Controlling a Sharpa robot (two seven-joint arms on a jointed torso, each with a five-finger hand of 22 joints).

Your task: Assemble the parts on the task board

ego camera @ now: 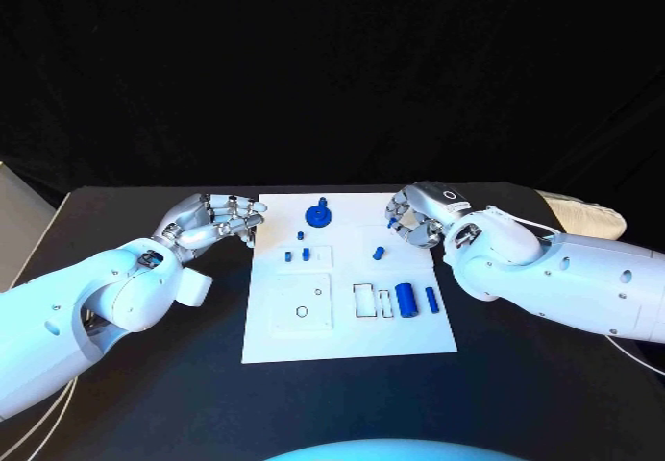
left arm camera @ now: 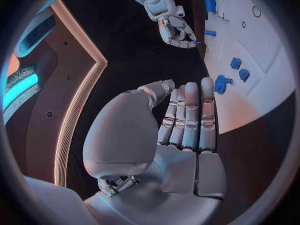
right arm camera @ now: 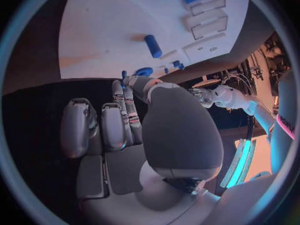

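White board [ego camera: 278, 341] sits mid-table on the black table [ego camera: 554, 384], long side running away from the robot. Left hand [ego camera: 215, 223] hovers just off the board's far left corner, fingers curled in loosely and close together, holding nothing; wrist view shows its fingers [left arm camera: 190, 117] lying side by side, straight-ish, thumb tucked alongside. Right hand [ego camera: 420, 219] is at the far right corner, over the board's edge, fingers bent in; something blue seems to sit at the fingertips, but can't tell if it's pinched or just behind them.

Parts on the board: blue round knob piece [ego camera: 320, 214] at the far edge, centre; small peg [ego camera: 379, 254] nr the right hand; three tiny pegs [ego camera: 295, 255] left of centre; big blue cylinder [ego camera: 406, 300] and a thin blue bar [ego camera: 431, 300] beside it, nr the right edge.
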